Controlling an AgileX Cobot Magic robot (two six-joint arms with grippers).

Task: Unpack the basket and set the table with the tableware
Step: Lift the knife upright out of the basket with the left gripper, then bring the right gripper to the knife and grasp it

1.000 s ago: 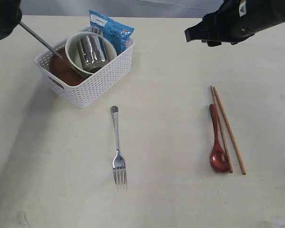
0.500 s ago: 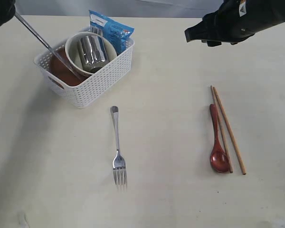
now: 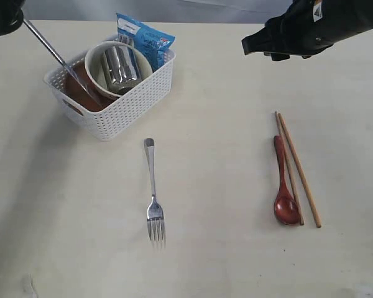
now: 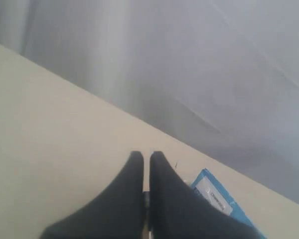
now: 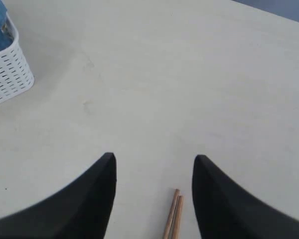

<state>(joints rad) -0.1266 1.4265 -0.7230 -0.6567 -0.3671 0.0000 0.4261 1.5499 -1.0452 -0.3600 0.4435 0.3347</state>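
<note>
In the upper left corner of the exterior view, our left tool is clenched on the handle of a steel knife. The knife slants down to the right, and its lower end dips into the white basket. The basket sits on the desk in the upper left of the frame. Inside it we see a reddish-brown plate at the left. Beside the plate is a cream bowl tipped on its side, with a shiny steel cup lying in it. A blue packet stands against the basket's far wall.

Below the basket, near the middle of the frame, a fork lies on the desk with its prongs toward the bottom edge. Right of centre lies a dark red spoon, bowl end down, with a pair of wooden chopsticks just beside it on its right.

In the upper right, our right tool hangs above the desk, released and grasping nothing.
</note>
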